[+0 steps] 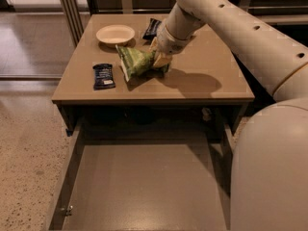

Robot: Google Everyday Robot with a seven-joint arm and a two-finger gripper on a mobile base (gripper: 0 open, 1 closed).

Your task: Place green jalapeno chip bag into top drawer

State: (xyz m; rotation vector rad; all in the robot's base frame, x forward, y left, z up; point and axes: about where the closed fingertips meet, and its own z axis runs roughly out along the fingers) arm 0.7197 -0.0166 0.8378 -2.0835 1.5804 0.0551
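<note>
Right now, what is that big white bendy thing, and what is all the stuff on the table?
That is a robot's arm; the white bulk at lower right is its body. There is one picture, from a camera looking down on the table. At the arm's tip is a claw, right at the end of a green chip bag; I cannot tell whether it has hold of it. Also on the table: a pale bowl, a dark snack bar and a dark bag behind the arm. Below, a wide drawer is pulled open.
</note>
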